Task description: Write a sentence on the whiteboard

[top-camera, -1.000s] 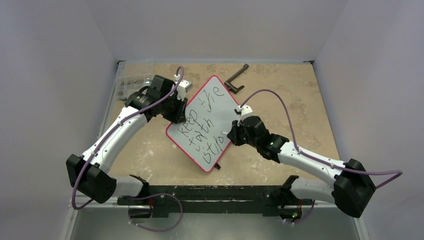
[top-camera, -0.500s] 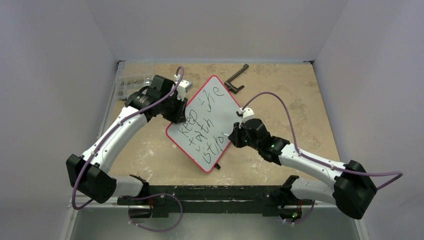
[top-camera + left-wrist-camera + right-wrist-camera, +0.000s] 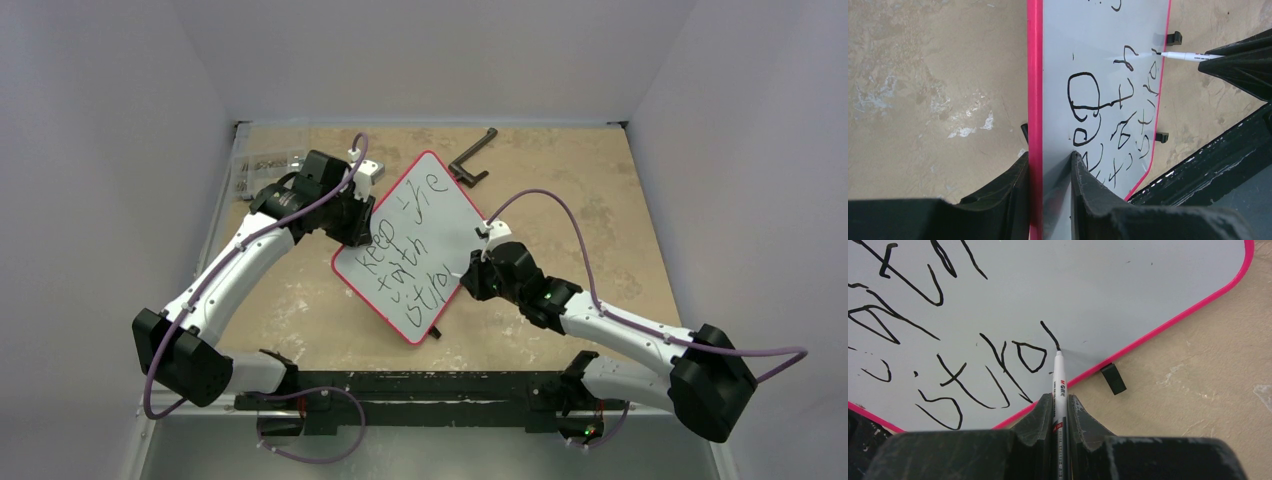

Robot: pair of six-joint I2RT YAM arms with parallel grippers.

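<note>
The whiteboard (image 3: 440,215) lies tilted on the tan table, with a pink-red rim and a pale surface (image 3: 1098,285). The sentence (image 3: 400,255) runs across it in black handwriting in three lines; the last line reads "stro" plus a fresh short stroke (image 3: 1050,335). My left gripper (image 3: 1049,154) is shut on the whiteboard's left rim (image 3: 1034,75), one finger on each side. My right gripper (image 3: 1059,396) is shut on a white marker (image 3: 1059,375), whose tip touches the board at the end of that stroke, near the board's lower right rim. The left wrist view also catches the marker (image 3: 1183,55).
A black L-shaped tool (image 3: 472,160) lies behind the board. A clear box of small metal parts (image 3: 262,163) sits at the table's back left. Black feet (image 3: 1113,378) stick out from the board's right rim. A dark rail (image 3: 420,385) runs along the near edge.
My right gripper has slid with the marker a little toward the near edge, drawing a new stroke after "stro". The left arm and the board have stayed still.
</note>
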